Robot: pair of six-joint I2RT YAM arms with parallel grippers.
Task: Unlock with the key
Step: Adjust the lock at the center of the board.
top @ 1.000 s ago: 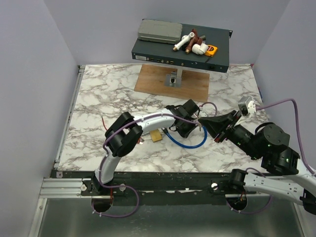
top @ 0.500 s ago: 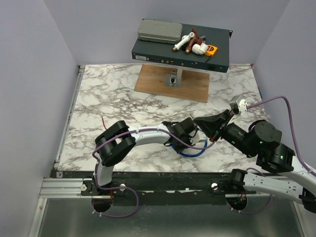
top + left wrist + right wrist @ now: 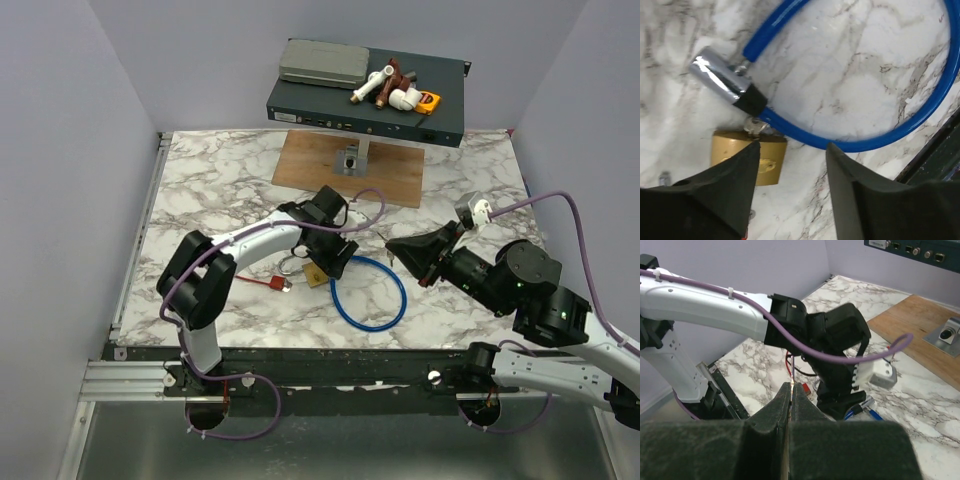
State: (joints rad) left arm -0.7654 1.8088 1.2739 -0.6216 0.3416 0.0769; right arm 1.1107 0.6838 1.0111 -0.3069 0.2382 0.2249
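Note:
A brass padlock [image 3: 765, 162] lies flat on the marble, its keyhole face up, joined to a blue cable loop [image 3: 920, 120] with a chrome end piece [image 3: 719, 81]. In the top view the padlock [image 3: 317, 276] sits just below my left gripper [image 3: 335, 262]. The left gripper [image 3: 792, 150] stands open just above the marble, one finger over the padlock's left part, nothing between its fingers. My right gripper [image 3: 792, 386] is shut on the key [image 3: 791, 371], a thin blade seen edge-on that sticks out past the tips. It hovers right of the cable loop [image 3: 368, 293], its tips [image 3: 393, 246] pointing left.
A red tag on a wire [image 3: 272, 283] lies left of the padlock. At the back stand a wooden board with a metal mount [image 3: 350, 165] and a dark rack unit [image 3: 440, 110] carrying a grey box, pipe fittings and a tape measure.
My left gripper has opened and swung back to the left, away from the right gripper. The cable loop now lies mostly uncovered, the padlock partly. The right gripper stays shut on the key.

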